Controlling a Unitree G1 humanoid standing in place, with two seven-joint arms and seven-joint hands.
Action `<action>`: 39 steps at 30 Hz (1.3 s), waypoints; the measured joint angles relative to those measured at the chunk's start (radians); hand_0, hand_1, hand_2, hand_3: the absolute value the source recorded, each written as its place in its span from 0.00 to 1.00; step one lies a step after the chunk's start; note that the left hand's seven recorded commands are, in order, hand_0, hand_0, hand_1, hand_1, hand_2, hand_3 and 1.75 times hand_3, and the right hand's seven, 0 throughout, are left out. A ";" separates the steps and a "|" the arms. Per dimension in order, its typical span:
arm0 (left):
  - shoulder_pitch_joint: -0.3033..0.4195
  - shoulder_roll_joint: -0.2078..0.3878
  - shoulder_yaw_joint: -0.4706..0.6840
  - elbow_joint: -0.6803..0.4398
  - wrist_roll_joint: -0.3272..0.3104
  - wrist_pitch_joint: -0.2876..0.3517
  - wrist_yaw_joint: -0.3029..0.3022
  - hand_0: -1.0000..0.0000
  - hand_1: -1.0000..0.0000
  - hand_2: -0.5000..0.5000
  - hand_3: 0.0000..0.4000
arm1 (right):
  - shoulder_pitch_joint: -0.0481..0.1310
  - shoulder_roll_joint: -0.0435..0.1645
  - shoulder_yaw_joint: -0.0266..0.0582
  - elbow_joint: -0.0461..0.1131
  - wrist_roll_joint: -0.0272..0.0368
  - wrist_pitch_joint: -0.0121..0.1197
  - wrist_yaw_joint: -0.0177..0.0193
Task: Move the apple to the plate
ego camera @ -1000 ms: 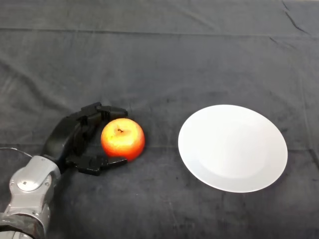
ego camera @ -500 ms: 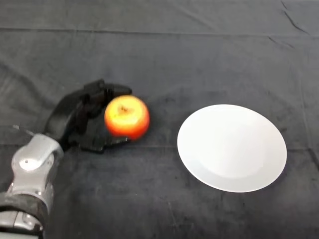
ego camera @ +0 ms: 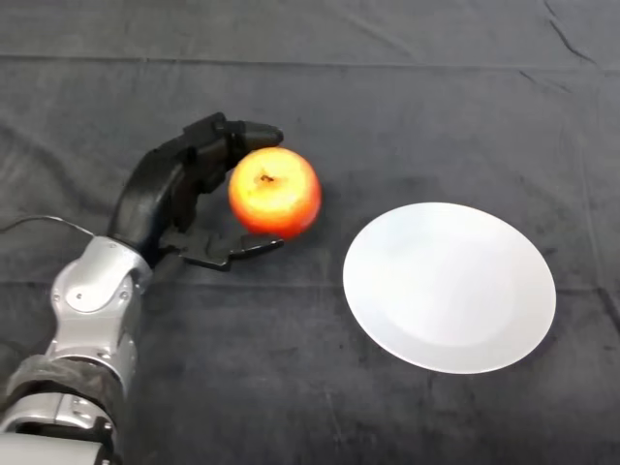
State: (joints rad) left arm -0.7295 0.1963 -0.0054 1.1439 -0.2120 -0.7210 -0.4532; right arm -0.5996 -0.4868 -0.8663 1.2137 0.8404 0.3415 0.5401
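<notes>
On the left, the silver-grey arm point(ego camera: 92, 310) comes in from the lower corner. At its end is the black left hand point(ego camera: 170, 199). The hand is curled around the apple point(ego camera: 274, 191), with fingers hooked over the far side and the thumb tucked under the near side. The apple is red and yellow, and its stem dimple faces up. It looks lifted a little off the dark cloth point(ego camera: 320, 87), but I cannot be sure it is clear of it. The apple sits to the left of the plate, near it but not over it yet.

On the right is the round white plate point(ego camera: 449, 287). Nothing is on it.

What could go wrong? The apple is round and smooth, and only its left side is held. If the hand jerks or tips, the apple could slip out and roll away. If the hand lets go too soon, the apple lands on the cloth, not the plate. If it comes in too low, it could bump the plate's edge and push it.
</notes>
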 measured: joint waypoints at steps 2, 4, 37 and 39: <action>-0.001 -0.008 -0.025 0.000 0.003 -0.006 0.007 0.00 0.67 0.16 1.00 | 0.000 0.000 0.0001 0.000 0.0000 0.000 0.0000; -0.003 -0.026 -0.035 0.000 0.004 -0.010 0.016 0.00 0.67 0.16 1.00 | 0.000 0.000 0.0002 0.000 0.0000 0.000 0.0000; -0.087 -0.092 -0.463 0.007 0.041 0.038 0.065 0.20 0.72 0.24 0.80 | 0.000 0.000 0.0002 0.000 0.0000 0.000 0.0000; -0.087 -0.091 -0.484 0.007 0.042 0.048 0.073 0.33 0.74 0.29 0.67 | 0.000 0.000 0.0001 0.000 0.0000 0.000 0.0000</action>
State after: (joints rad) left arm -0.8163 0.1054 -0.4889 1.1512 -0.1702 -0.6733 -0.3806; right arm -0.5996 -0.4868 -0.8662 1.2137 0.8404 0.3415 0.5401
